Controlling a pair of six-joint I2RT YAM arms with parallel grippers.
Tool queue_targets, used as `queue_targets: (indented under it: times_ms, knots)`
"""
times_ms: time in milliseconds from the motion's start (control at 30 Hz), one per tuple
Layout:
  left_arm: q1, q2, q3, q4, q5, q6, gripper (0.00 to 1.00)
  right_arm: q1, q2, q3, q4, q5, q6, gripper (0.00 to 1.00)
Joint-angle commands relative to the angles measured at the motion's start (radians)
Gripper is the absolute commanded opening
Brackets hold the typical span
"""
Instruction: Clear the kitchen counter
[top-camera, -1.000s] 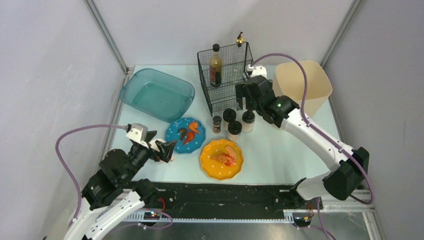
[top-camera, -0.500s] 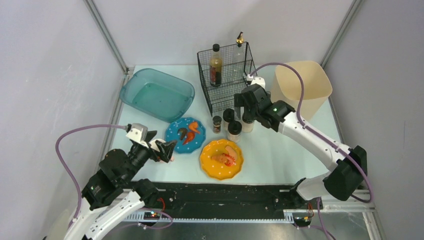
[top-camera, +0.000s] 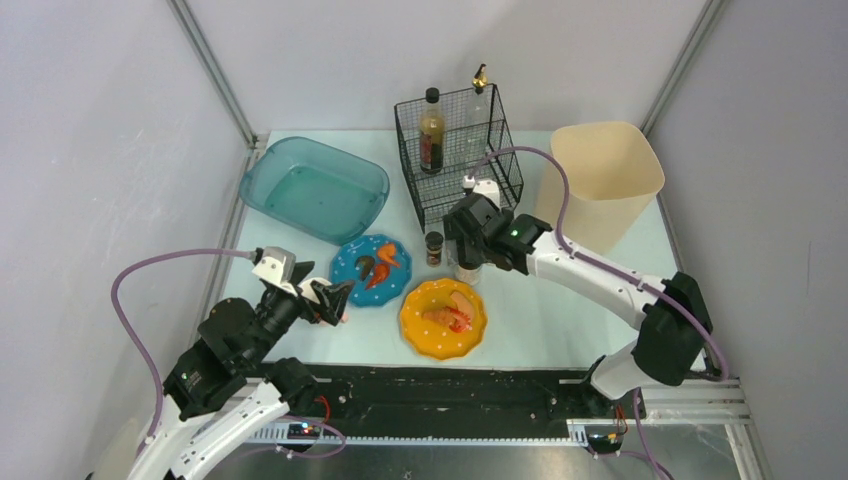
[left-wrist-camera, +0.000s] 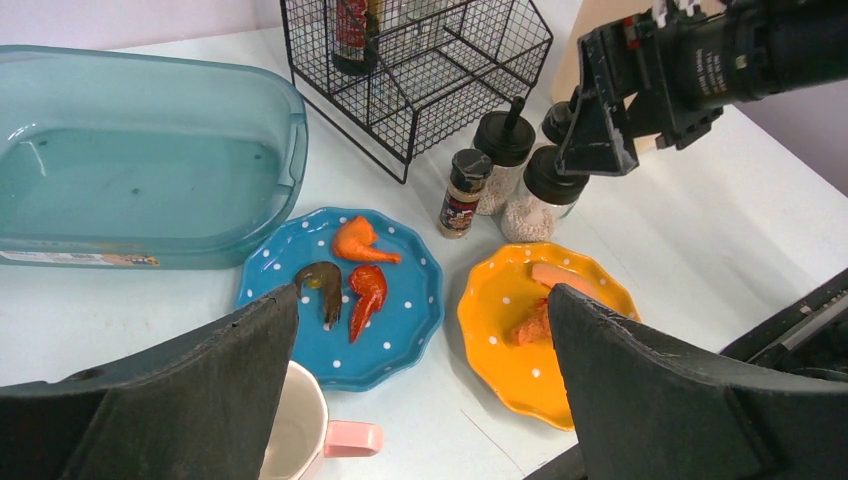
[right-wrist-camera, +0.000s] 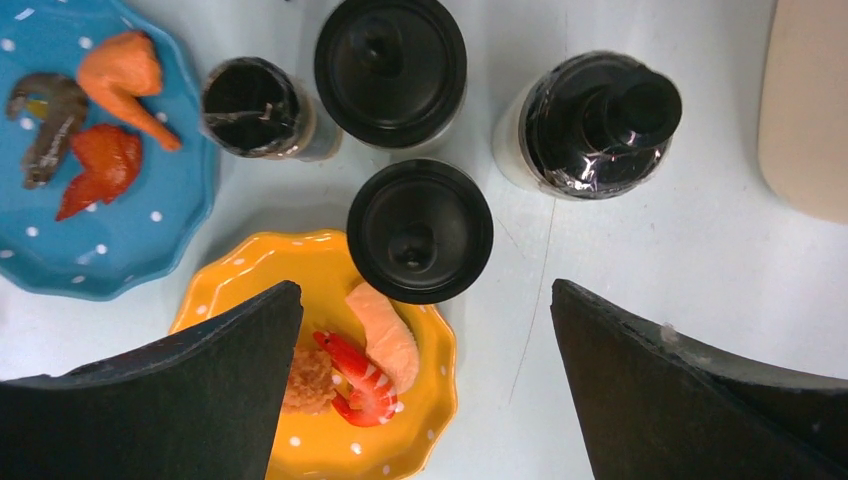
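Counter (top-camera: 560, 300): pale mint top under everything, running from the left frame post to the right one; nothing cleared off it yet.
Tub (top-camera: 313, 188): far left, right up against the blue plate's back edge; not part of this step.
Left gripper (top-camera: 338, 300): fingers spread, nothing between them, hovering over the mug (left-wrist-camera: 305, 425) and the near edge of the blue plate (left-wrist-camera: 400, 340). Best kept clear while the other arm works.
Orange plate (left-wrist-camera: 490, 310): food on it; its far rim lies just beside the near jar (right-wrist-camera: 420, 230), so a finger coming down on that side could catch the rim.
Jars: four in a tight cluster, with the small jar (right-wrist-camera: 255, 105) at left, the back jar (right-wrist-camera: 390, 70) right behind the near jar, and the grinder (right-wrist-camera: 600, 125) at right.
Right gripper (right-wrist-camera: 425, 290): fingers wide apart and empty, poised above the cluster, roughly centred on the near jar.
Step in hand (judged): pick up the near jar.
How to do it well: shift slightly toward the jar's middle, come straight down, and keep one finger over bare counter and the other inside the plate rim. Close on the body below the black lid, not on the lid. Lift vertically so the back jar and grinder are not nudged.
Rack (top-camera: 460, 150): behind the jars, already holding bottles; a likely place for it.
Bin (top-camera: 605, 180): far right, untouched.
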Motion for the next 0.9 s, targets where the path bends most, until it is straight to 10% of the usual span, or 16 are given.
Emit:
queue_targets:
  times_ms: [0, 867]
  knots:
    - [0.006, -0.004, -0.002, 0.03, 0.018, 0.02, 0.98, 0.011, 0.022, -0.019, 0.025, 0.033, 0.069, 0.99]
    - [0.007, -0.003, -0.002, 0.03, 0.016, 0.02, 0.98, -0.002, 0.158, -0.062, 0.139, 0.064, 0.122, 0.86]
